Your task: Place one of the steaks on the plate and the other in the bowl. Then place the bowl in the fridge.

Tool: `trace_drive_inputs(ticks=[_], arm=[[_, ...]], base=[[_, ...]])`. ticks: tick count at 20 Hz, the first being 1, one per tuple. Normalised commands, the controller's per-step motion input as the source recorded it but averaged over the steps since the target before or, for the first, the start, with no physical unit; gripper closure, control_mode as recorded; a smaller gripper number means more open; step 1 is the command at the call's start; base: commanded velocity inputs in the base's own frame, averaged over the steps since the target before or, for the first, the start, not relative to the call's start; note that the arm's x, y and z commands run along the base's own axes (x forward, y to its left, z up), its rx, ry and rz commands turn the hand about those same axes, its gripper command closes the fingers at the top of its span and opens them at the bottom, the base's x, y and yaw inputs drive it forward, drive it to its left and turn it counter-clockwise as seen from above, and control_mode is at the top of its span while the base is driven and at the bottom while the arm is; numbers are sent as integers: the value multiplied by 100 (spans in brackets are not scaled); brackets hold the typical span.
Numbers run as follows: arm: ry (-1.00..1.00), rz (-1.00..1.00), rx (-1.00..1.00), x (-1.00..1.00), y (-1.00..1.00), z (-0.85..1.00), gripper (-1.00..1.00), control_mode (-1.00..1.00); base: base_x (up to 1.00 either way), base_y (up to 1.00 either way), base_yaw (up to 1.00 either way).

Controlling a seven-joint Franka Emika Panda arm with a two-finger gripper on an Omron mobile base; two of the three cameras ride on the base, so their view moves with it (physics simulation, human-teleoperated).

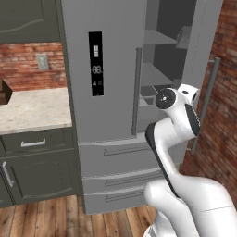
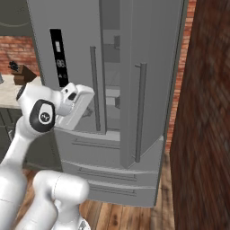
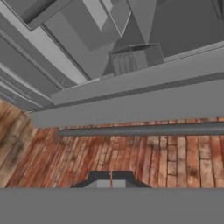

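Gripper (image 3: 111,180) closed, fingertips pressed together, nothing between them; it points sideways toward the open right door and the brick wall. Fridge tall, grey: left door shut with black display panel (image 1: 96,63); right door (image 2: 148,90) swung open, long handle (image 2: 140,112) on it, grey shelves (image 1: 157,74) visible inside. Lower drawers (image 1: 120,176) shut. Arm bent in front of the opening. Stone counter (image 1: 32,109) left of fridge over dark cabinets (image 1: 37,171). Brick wall (image 2: 202,134) right.
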Motion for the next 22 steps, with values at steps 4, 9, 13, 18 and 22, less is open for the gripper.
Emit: trace_drive_inputs(ticks=[4,9,13,18,22], arm=[[0,0,-5,30,0,-5,100,-100],[0,-3,-2,44,0,0,100,-100],[0,-7,-3,39,0,0,100,-100],[0,-9,-5,39,0,0,100,-100],[0,-12,-4,41,0,-9,100,-100]], base=[[0,0,0],[0,0,0],[0,0,0],[0,0,0],[0,0,0]])
